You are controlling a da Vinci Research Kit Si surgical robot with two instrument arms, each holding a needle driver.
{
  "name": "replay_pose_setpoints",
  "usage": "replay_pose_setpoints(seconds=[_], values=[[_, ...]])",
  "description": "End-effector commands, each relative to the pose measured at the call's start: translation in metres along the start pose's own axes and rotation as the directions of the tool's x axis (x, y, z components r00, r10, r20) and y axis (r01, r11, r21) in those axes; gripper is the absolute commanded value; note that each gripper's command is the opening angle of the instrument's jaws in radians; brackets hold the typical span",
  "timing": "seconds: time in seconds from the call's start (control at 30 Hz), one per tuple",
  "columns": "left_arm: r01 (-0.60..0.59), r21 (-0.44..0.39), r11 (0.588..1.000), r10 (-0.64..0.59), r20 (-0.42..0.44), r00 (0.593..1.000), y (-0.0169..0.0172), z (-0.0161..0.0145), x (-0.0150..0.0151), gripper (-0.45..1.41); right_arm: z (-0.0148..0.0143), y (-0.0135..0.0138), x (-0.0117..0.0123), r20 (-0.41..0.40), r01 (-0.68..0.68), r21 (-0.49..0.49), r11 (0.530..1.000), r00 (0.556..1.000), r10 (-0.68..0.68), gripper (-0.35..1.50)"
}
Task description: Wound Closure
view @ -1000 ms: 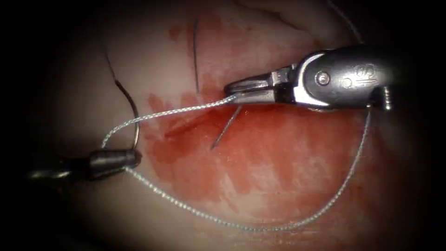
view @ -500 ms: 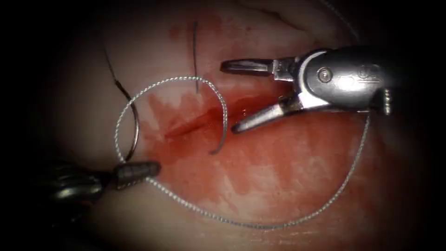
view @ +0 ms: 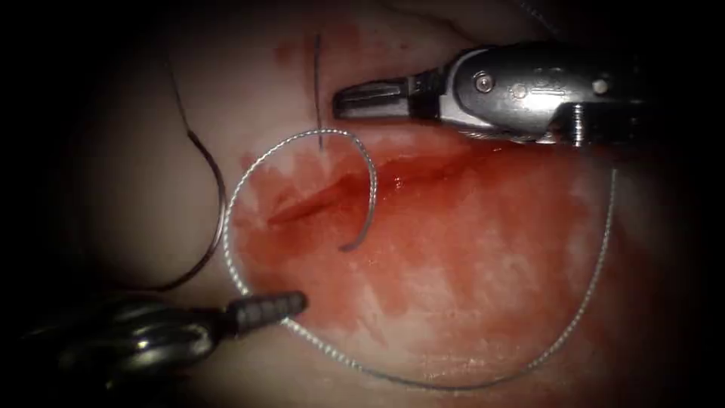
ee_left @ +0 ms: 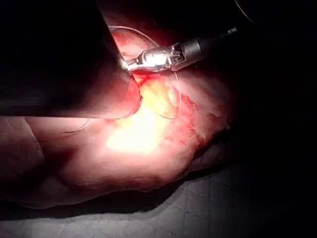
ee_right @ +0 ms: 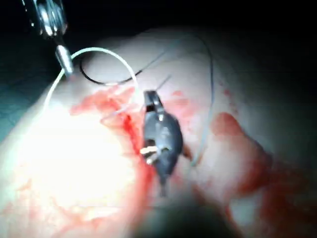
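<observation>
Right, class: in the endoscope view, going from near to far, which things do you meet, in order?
left gripper, shut on the thread → cut in the tissue → right gripper, shut, holding nothing. The needle, left of the cut, and the thread's loop span these, so are left out.

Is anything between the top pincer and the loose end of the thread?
No, nothing. The right pincer, shut and empty, sits above the cut; the loose end lies above it too. The left pincer holds the thread.
</observation>
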Motion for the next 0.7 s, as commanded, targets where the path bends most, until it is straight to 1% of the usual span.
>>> replay_pose_setpoints(seconds=[0.03, 0.07, 0.17, 0.27, 0.33, 0.47, 0.53, 0.57, 0.7], values=[[0.046, 0.011, 0.999, -0.046, -0.009, 0.999, -0.0003, 0.0008, -0.0003, -0.35, 0.0021, -0.0003, -0.0002, -0.004, 0.007, 0.019, 1.0, 1.0, -0.007, -0.35], [0.096, 0.02, 0.995, -0.095, -0.017, 0.995, -0.0005, 0.0008, -0.0005, -0.35, 0.0027, -0.0006, -0.0003, 0.004, 0.011, 0.029, 1.0, 1.0, -0.012, -0.35], [0.166, 0.042, 0.985, -0.165, -0.032, 0.986, -0.0008, 0.0005, -0.0011, -0.35, 0.0035, -0.0013, -0.0006, 0.0, 0.019, 0.053, 0.998, 1.0, -0.019, -0.35], [0.186, 0.044, 0.982, -0.184, -0.039, 0.982, -0.001, 0.0007, -0.0023, -0.35, 0.0034, -0.0017, -0.0007, -0.002, 0.022, 0.065, 0.998, 1.0, -0.022, -0.35], [0.182, 0.046, 0.982, -0.18, -0.046, 0.983, -0.0007, 0.0015, -0.0038, -0.35, 0.0027, -0.002, -0.0008, 0.001, 0.024, 0.079, 0.997, 1.0, -0.024, -0.35], [0.195, 0.047, 0.98, -0.194, -0.04, 0.98, -0.0002, 0.0026, -0.0054, -0.35, 0.002, -0.002, -0.0011, -0.002, 0.027, 0.089, 0.996, 1.0, -0.027, -0.35], [0.208, 0.048, 0.977, -0.206, -0.037, 0.978, 0.0004, 0.0033, -0.0061, -0.35, 0.0017, -0.0019, -0.0012, -0.004, 0.027, 0.094, 0.995, 1.0, -0.027, -0.35], [0.217, 0.048, 0.975, -0.215, -0.034, 0.976, 0.0011, 0.0042, -0.0065, -0.35, 0.0015, -0.002, -0.0013, -0.003, 0.029, 0.098, 0.995, 1.0, -0.029, -0.35], [0.233, 0.02, 0.972, -0.232, -0.024, 0.972, 0.0032, 0.0059, -0.0069, -0.35, 0.0014, -0.0023, -0.0013, -0.027, 0.008, 0.099, 0.995, 1.0, -0.006, -0.35]])
